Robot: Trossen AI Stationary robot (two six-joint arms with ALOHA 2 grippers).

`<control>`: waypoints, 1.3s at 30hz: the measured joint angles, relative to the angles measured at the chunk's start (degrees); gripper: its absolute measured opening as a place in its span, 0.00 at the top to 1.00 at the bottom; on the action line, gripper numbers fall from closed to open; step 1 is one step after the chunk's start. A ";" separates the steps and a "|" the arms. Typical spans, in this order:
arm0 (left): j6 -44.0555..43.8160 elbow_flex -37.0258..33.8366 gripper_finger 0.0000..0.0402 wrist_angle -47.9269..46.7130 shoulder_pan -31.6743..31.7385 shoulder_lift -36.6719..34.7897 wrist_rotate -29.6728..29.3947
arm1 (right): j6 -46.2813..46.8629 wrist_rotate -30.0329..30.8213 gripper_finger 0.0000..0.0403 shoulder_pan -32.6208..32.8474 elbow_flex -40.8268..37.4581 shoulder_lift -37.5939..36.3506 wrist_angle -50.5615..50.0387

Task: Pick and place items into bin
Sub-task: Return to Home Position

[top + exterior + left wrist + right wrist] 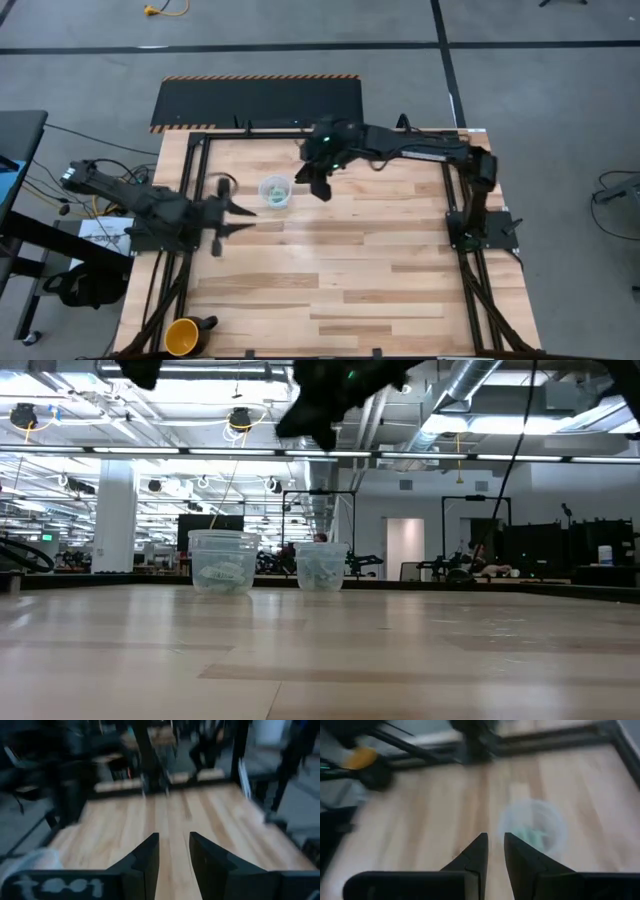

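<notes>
**Colleague:** Where are the end effectors?

**Me:** My left end effector [174, 836] hangs just beside the clear bin [275, 192], on the left arm's side, with its fingers spread and nothing between them. The right end effector [495, 836] hovers above the desk [350, 280], close on the bin's other side. I see a narrow gap between its fingers (empty too).

**Colleague:** And the items?

**Me:** The items [276, 196], mint-green and white, lie inside that bin. A second bin [321, 567] beside it holds more.
</notes>
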 joint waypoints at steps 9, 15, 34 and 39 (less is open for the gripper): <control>1.35 -0.13 0.76 -7.18 0.06 -20.23 -0.65 | -1.13 -4.17 0.86 3.25 -15.50 -21.33 9.47; 1.60 -0.20 0.76 -11.68 0.08 -27.21 -0.81 | 0.65 -4.17 0.86 4.26 -39.54 -42.37 26.83; 4.54 -21.99 0.76 6.28 0.08 -34.85 -1.09 | 11.47 -4.02 0.86 4.73 -85.72 -85.02 45.94; 1.36 -25.91 0.76 7.07 0.12 -36.59 -0.95 | 11.62 -2.77 0.86 4.47 -90.84 -88.61 47.15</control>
